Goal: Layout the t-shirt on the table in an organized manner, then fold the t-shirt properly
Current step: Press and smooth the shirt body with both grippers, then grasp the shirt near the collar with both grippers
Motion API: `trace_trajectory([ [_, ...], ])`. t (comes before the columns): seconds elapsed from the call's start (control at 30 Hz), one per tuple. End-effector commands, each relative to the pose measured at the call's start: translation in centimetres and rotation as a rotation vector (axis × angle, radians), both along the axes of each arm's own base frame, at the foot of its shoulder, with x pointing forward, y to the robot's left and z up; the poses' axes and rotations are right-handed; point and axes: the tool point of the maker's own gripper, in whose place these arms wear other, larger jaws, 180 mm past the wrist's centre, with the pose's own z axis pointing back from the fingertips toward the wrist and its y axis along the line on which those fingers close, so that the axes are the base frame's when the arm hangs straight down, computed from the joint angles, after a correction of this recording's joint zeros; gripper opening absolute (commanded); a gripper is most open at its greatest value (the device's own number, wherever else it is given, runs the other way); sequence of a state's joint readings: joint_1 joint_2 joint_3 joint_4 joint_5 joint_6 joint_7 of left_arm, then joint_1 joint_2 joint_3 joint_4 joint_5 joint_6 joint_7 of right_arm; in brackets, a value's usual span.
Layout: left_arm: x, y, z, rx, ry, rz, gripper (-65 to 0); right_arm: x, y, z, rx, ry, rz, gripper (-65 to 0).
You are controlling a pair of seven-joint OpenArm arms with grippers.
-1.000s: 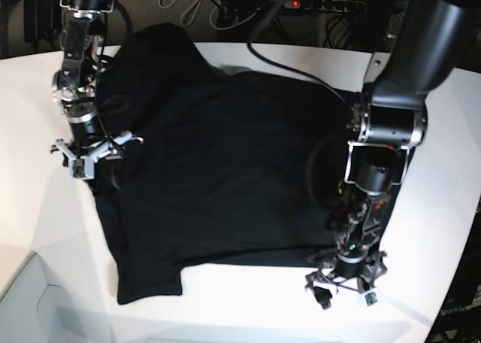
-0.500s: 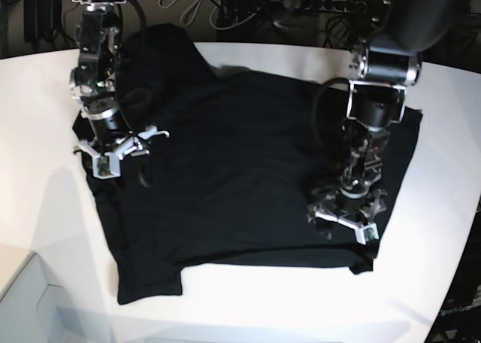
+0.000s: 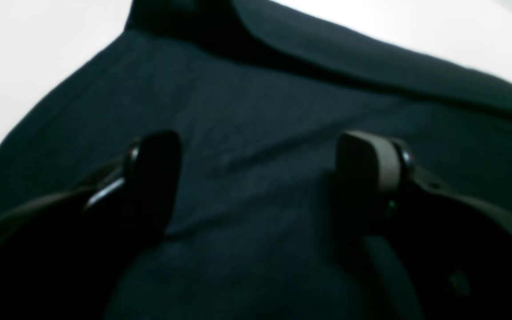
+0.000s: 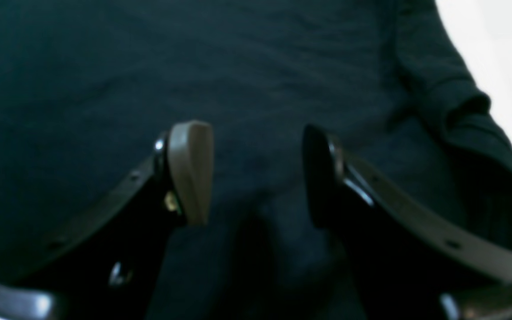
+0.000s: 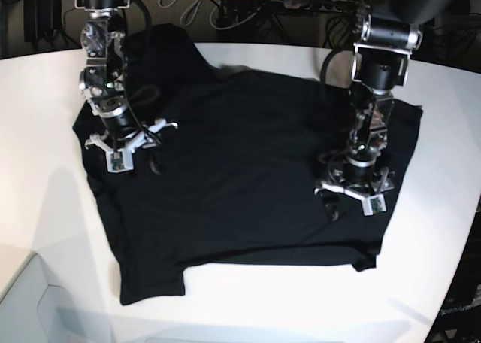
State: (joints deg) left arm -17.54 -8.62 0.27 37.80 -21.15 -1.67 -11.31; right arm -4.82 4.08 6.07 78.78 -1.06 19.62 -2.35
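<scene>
the left gripper [image 5: 352, 190] hangs with its jaws spread wide and nothing between them, low over the t-shirt [image 5: 240, 170] on the base view's right; from its wrist view the two fingers [image 3: 367, 164] frame bare dark cloth, with a raised fold and white tabletop beyond. the right gripper [image 5: 129, 144] on the base view's left is partly spread and also empty, its pads [image 4: 191, 169] over flat fabric with a rumpled sleeve [image 4: 469, 129] off to one side. the step in hand looks like spreading the shirt out, so each gripper would do well to settle on an edge or seam rather than the middle of the body, pinch only one layer, and draw outward evenly so the cloth flattens without bunching. the shirt lies mostly open on the table [image 5: 45, 207], directly beneath both grippers, one sleeve near the front edge and a bunched part at the far left corner.
</scene>
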Motion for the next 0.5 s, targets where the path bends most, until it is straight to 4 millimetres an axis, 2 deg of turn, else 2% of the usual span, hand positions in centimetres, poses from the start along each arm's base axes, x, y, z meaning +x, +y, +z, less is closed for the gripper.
trace_trajectory([
  [0.0,-2.9,0.6,-3.6,-0.037,0.185,0.027,-12.3,0.9,-0.3,1.5,0.006,-0.056,-0.004,-32.2],
  [0.07,-3.8,-0.3,-3.7,-0.055,0.229,-0.006,-12.3,0.9,-0.3,1.6,0.006,-0.058,-0.004,-32.2],
  [0.17,-4.5,1.4,-2.0,-0.079,0.260,0.007,-12.3,0.9,-0.3,1.5,0.006,-0.057,-0.005,-32.2],
  [0.3,-5.9,3.0,-0.2,-0.116,0.281,0.045,-12.3,0.6,-0.5,0.3,0.011,-0.027,-0.012,-32.2],
  [0.47,-8.1,4.7,-0.1,-0.126,0.314,0.082,-12.3,-0.1,-1.2,-0.9,-0.004,0.008,-0.013,-32.2],
])
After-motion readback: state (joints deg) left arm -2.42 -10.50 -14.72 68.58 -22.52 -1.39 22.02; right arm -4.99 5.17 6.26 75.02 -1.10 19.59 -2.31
